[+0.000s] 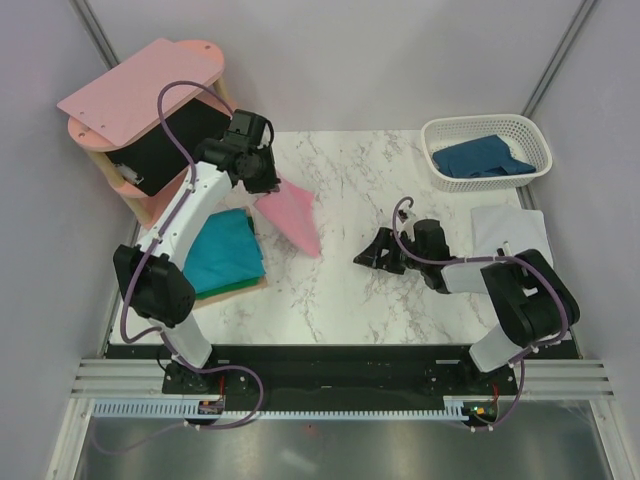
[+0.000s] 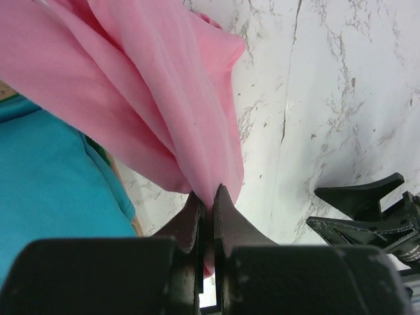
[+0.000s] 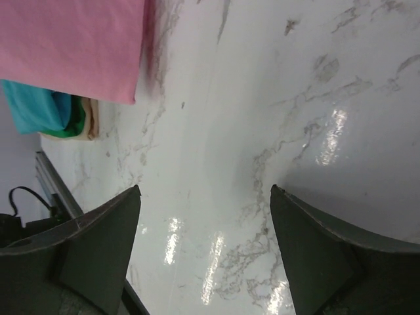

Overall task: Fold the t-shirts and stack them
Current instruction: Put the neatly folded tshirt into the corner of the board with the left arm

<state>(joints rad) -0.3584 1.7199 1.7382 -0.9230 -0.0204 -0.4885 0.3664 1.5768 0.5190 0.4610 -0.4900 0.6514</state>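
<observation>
One pinch only: we see left gripper (image 2: 209, 197) clamped on pink t-shirt (image 1: 293, 217), hanging beside teal t-shirt (image 1: 225, 250); right gripper (image 3: 203, 191) spread, empty. Risk: single-point hold may bunch cloth, spoiling the fold.

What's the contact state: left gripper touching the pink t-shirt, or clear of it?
Touching. The left wrist view shows the left gripper shut on a fold of the pink t-shirt, with the cloth pinched between its two fingers.
</observation>
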